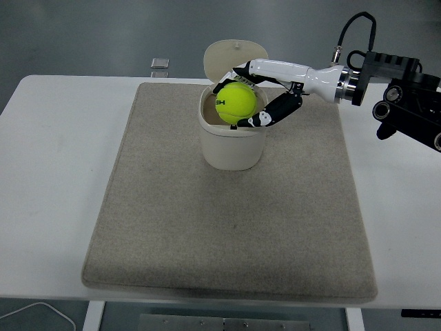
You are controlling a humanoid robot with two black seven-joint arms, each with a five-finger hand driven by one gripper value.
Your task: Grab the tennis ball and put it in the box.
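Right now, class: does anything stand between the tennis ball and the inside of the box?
Nothing visible does. The right hand holds the tennis ball directly over the box, whose lid is flipped up behind the opening, leaving the mouth clear below the ball.

The right hand (251, 96) has white-shelled fingers with black joints, a silver wrist ring, a black forearm and a looping black cable.

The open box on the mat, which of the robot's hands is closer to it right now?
Right. The right hand holds the tennis ball directly over the box opening. The left hand is not in view.
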